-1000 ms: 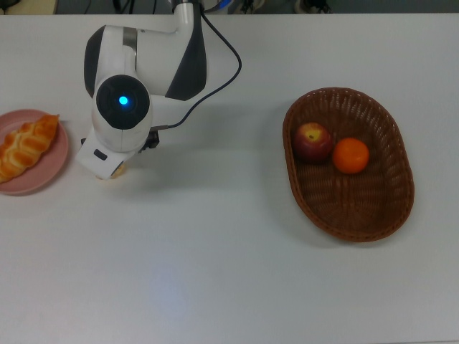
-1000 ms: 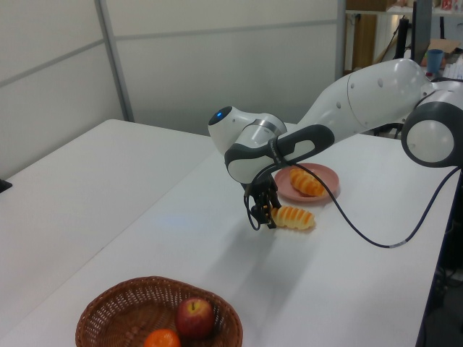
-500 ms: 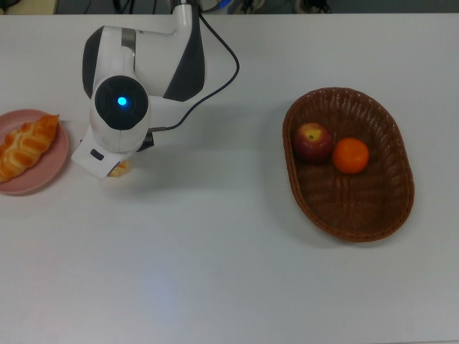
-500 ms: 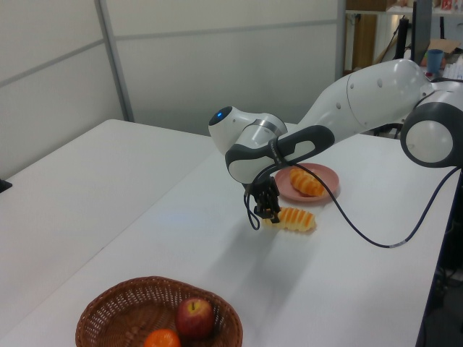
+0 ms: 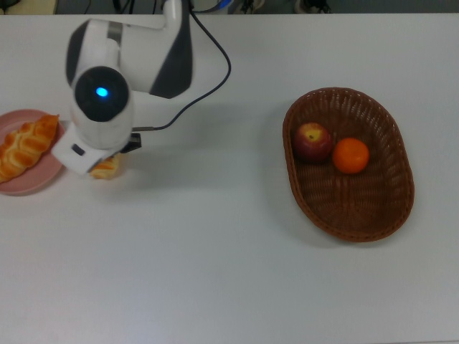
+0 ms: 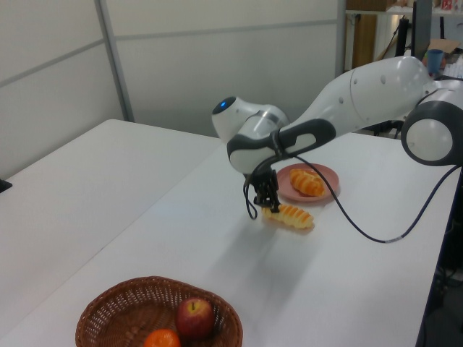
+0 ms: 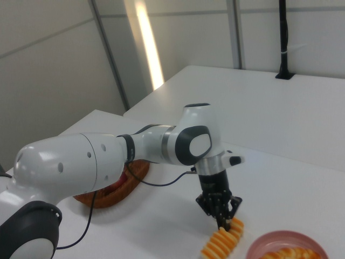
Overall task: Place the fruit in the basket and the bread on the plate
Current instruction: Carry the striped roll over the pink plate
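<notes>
Gripper [image 6: 269,204] pinching end of ribbed loaf [image 6: 290,215], loaf just beside pink plate [image 6: 324,176]. Croissant [image 6: 307,182] sitting on plate. Basket [image 6: 116,311] at bottom, apple [image 6: 194,316] and orange [image 6: 162,338] inside, touching. White table [image 6: 130,217], black cable [image 6: 376,224] looping off arm.

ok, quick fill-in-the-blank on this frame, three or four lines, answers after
1. The apple and the orange both lie inside the ____.
2. The braided pastry rests on the pink ____.
3. The gripper is shut on one end of the ribbed ____.
4. In the top view, the plate is at the ____ edge of the picture.

Missing words: basket; plate; loaf; left
</notes>
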`<state>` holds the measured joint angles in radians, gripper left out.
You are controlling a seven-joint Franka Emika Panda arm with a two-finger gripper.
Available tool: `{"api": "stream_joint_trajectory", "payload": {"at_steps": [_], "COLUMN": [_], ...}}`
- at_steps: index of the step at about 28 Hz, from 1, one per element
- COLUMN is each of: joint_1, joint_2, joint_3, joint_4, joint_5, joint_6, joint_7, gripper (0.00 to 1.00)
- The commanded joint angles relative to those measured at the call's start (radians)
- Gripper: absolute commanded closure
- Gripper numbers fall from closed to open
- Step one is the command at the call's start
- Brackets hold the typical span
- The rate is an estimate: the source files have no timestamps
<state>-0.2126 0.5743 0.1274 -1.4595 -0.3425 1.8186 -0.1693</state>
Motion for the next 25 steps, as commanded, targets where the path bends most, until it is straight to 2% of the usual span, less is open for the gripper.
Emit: {"api": "stream_joint_trajectory", "payload": {"at_steps": [1, 3, 9, 14, 17, 22, 25], "joint_1": [-0.102, -0.154, -0.255, -0.306, -0.332, -0.34, -0.327], "joint_2": [-0.062, -0.082, -0.097, -0.094, -0.088, -0.068, -0.047], "joint_3": [-0.002, -0.002, 0.001, -0.005, -0.005, -0.005, -0.003], "joint_4": [0.007, 0.031, 0.06, 0.064, 0.057, 0.05, 0.048], "joint_5": [0.105, 0.144, 0.195, 0.192, 0.192, 0.203, 0.192], "joint_6": [0.016, 0.019, 0.021, 0.025, 0.089, 0.165, 0.191], "joint_7": [-0.021, -0.05, -0.128, -0.153, -0.157, -0.154, -0.148], "gripper": [1.0, 1.0, 1.0, 1.0, 1.0, 1.0, 0.38]}}
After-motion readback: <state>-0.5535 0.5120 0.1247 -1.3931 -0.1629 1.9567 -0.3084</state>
